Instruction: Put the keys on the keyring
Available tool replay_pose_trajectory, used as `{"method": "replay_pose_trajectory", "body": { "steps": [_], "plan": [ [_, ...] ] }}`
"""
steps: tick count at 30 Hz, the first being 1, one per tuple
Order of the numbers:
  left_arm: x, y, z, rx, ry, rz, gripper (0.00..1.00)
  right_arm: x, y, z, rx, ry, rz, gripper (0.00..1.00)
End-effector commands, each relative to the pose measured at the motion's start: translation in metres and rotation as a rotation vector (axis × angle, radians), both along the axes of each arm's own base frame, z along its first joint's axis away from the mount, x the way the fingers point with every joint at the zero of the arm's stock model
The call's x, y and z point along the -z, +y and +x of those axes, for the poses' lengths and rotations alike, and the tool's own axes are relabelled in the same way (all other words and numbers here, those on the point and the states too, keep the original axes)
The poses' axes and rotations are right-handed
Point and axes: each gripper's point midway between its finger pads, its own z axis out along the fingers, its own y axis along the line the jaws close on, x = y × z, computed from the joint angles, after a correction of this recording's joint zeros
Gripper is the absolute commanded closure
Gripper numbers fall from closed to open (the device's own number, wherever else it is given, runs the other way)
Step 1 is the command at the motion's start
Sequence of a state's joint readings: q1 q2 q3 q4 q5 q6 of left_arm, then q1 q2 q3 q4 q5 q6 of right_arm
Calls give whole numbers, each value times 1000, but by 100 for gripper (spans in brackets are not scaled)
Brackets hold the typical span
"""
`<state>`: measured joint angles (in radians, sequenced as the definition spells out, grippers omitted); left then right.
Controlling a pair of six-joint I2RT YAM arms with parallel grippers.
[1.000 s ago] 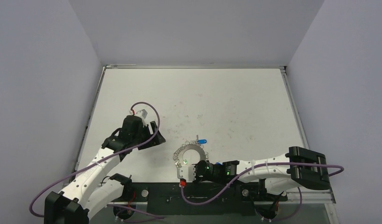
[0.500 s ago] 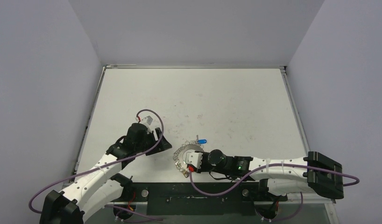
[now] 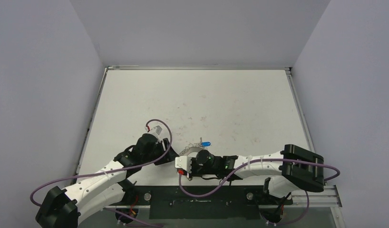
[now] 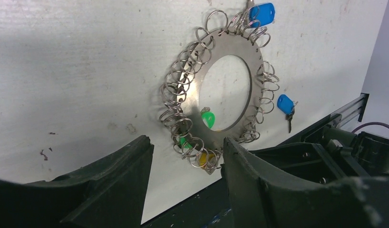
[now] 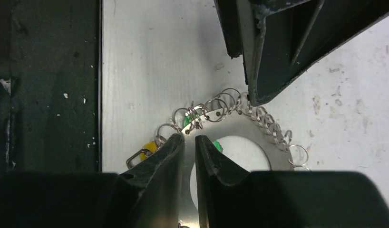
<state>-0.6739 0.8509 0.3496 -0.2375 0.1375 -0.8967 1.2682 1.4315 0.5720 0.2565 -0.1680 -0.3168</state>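
Note:
The keyring (image 4: pixel 233 50) is a flat silver ring edged with wire loops and lies on the white table. It carries a blue tag (image 4: pixel 261 13), a green tag (image 4: pixel 208 118) and a yellow tag (image 4: pixel 204 157). A second blue-tagged key (image 4: pixel 285 104) lies loose beside it. My left gripper (image 4: pixel 185 154) is open, and the ring's yellow-tag edge sits just past its tips. My right gripper (image 5: pixel 189 138) has its jaws closed to a narrow slit above the ring's band (image 5: pixel 230 126), between the yellow tag (image 5: pixel 147 148) and the green tag (image 5: pixel 216 144). In the top view the keyring (image 3: pixel 189 150) lies between my left gripper (image 3: pixel 168 153) and my right gripper (image 3: pixel 181 161).
The table's near edge and a black mounting rail (image 5: pixel 45 95) run close beside the ring. One of my left gripper's fingers (image 5: pixel 273 52) hangs just beyond the ring in the right wrist view. A blue tag (image 3: pixel 206 143) shows at the ring's far side.
My left gripper has moved right, up to the ring's left side. My right wrist has turned and shifted up-left over the ring's near edge. The ring has barely moved.

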Motion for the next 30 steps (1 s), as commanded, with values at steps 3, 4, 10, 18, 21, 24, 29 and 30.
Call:
{"method": "replay_pose_trajectory", "body": {
  "steps": [3,4,10,18,21,24,29,30],
  "plan": [
    [-10,-6,5,-16,-46,-57,48,-8,24,-8,-44,73,62,92],
    [-10,-6,4,-15,-48,-61,49,-5,23,-10,-47,85,54,94],
    [-13,-7,2,-2,-64,-73,51,6,13,-19,-69,110,5,100],
    [-17,-6,3,6,-82,-71,51,6,6,-15,-86,68,-30,100],
    [-19,-5,3,3,-92,-72,51,15,3,-15,-71,84,-67,100],
    [-19,-4,4,0,-96,-70,52,18,0,-17,-57,100,-71,100],
    [-20,-4,4,3,-102,-68,52,17,-7,-12,-28,78,-81,100],
    [-20,-4,4,3,-104,-66,52,15,-7,-11,-26,71,-80,100]
  ]
}}
